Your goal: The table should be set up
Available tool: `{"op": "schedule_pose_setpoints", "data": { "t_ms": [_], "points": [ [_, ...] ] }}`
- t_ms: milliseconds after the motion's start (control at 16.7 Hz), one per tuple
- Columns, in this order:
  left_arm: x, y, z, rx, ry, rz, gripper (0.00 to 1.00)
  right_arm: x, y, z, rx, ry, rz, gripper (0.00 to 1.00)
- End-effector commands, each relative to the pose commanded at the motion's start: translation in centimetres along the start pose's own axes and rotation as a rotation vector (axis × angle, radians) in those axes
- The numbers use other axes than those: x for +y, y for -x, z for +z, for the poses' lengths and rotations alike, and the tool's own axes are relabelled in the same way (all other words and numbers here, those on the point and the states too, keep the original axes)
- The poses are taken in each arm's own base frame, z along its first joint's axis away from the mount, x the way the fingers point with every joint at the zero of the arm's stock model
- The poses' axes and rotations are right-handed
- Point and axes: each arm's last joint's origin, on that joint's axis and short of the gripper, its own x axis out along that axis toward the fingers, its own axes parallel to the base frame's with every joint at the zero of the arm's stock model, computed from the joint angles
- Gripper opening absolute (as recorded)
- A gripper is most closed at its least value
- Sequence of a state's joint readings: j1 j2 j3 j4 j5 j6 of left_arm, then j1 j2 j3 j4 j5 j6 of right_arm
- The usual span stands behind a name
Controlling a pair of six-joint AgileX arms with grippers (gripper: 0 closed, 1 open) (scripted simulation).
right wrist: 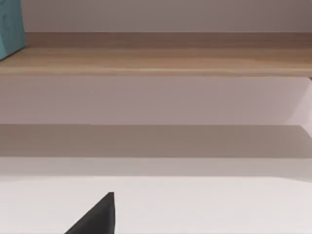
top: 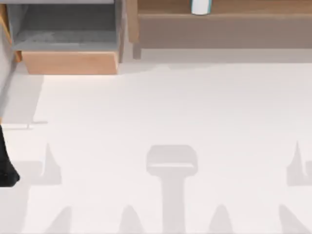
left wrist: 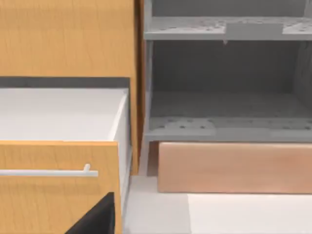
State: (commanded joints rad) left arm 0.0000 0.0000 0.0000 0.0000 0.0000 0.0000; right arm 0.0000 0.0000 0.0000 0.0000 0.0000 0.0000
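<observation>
The floor (top: 170, 107) is a broad off-white surface spreading across the top view, with only the arms' shadows lying on it. At the top view's left edge, a black piece of my left arm (top: 6, 168) hangs over the floor. A dark part of my left gripper (left wrist: 97, 220) shows in the left wrist view, low in front of an orange drawer front (left wrist: 53, 195). In the right wrist view a dark part of my right gripper (right wrist: 97, 217) hovers above the bare floor (right wrist: 204, 204), facing the wooden table.
A grey-lined box with a light wooden front (top: 70, 62) stands at the back left. Beside it the orange drawer (left wrist: 58, 114) is pulled out, white inside, with a silver handle (left wrist: 48, 172). A long wooden table (top: 224, 24) runs along the back right, carrying a white and teal object (top: 201, 6).
</observation>
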Motion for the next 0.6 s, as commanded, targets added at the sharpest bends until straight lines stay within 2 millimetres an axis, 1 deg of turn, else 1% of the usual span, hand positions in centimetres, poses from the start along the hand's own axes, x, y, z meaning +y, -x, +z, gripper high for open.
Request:
{"op": "schedule_pose_setpoints", "data": {
  "t_ms": [180, 300, 480, 600],
  "points": [
    [0.0, 0.0, 0.2, 0.003, -0.002, 0.005, 1.0, 0.0, 0.0, 0.0, 0.0, 0.0, 0.0, 1.0],
    [0.3, 0.0, 1.2, 0.021, -0.013, 0.024, 1.0, 0.0, 0.0, 0.0, 0.0, 0.0, 0.0, 1.0],
    [0.8, -0.3, 4.4, 0.092, -0.06, 0.067, 1.0, 0.0, 0.0, 0.0, 0.0, 0.0, 0.0, 1.0],
    [1.4, -1.1, 7.5, 0.167, -0.103, 0.096, 1.0, 0.0, 0.0, 0.0, 0.0, 0.0, 0.0, 1.0]
  ]
}}
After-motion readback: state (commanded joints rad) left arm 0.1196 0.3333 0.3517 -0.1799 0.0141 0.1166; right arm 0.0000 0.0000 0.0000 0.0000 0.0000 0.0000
